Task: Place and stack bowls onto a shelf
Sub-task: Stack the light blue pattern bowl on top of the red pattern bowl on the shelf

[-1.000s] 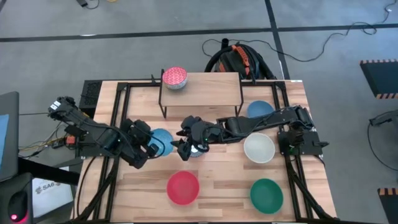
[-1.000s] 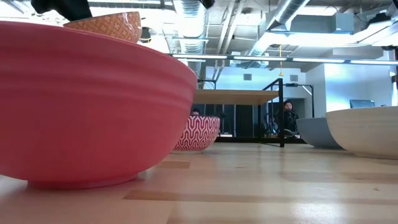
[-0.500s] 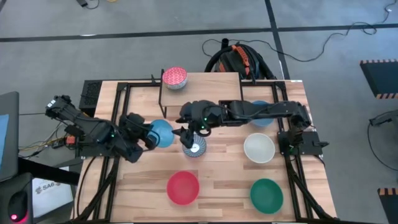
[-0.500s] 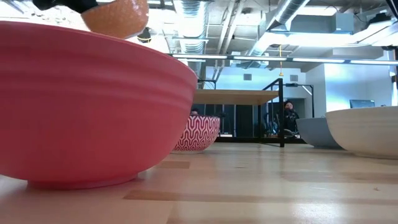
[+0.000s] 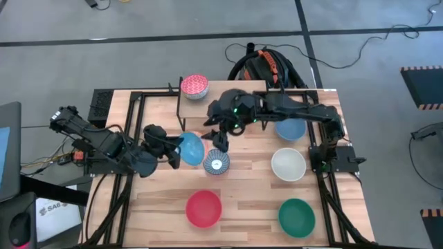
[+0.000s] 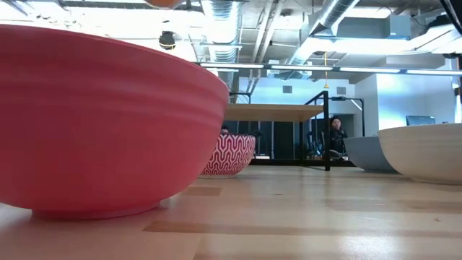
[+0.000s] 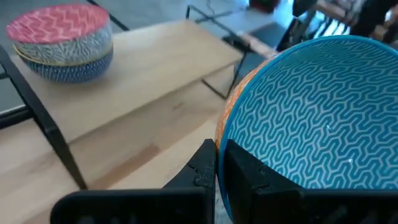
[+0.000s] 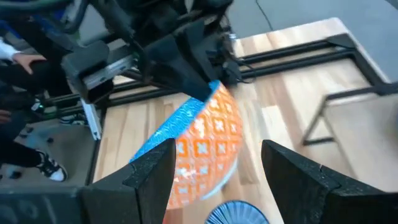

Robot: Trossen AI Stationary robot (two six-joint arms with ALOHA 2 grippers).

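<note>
My left gripper [image 5: 173,149] is shut on a bowl [image 5: 192,147] that is blue-patterned inside and orange outside, held above the table between its left side and the shelf. The bowl also shows in the left wrist view [image 7: 311,118] and the right wrist view [image 8: 205,140]. My right gripper [image 5: 217,135] is open and empty, just in front of the shelf [image 5: 225,99] and to the right of that bowl. A pink zigzag bowl [image 5: 194,86] sits stacked on a blue bowl [image 7: 62,62] at the shelf's left end. A blue-and-white patterned bowl [image 5: 216,164] rests on the table. My left gripper pinches the bowl's rim [image 7: 219,134] on the side nearest the left arm, one finger inside the bowl and one outside. The fingers come level from the table's left. The bowl is lifted clear of the table and tilted, its orange underside [image 8: 214,137] turned toward the shelf.
A red bowl [image 5: 203,208] and a teal green bowl [image 5: 296,215] stand near the front edge. A white bowl [image 5: 288,164] and a light blue bowl [image 5: 291,128] stand on the right. Black frame rails [image 5: 131,131] run along the table. People sit in the room behind [image 6: 333,133].
My left gripper has lifted the blue-and-orange bowl and carried it toward the table's right and the shelf, tipping it. My right gripper has drawn back from over the blue-and-white patterned bowl toward the far edge, and the bowl stays on the table.
</note>
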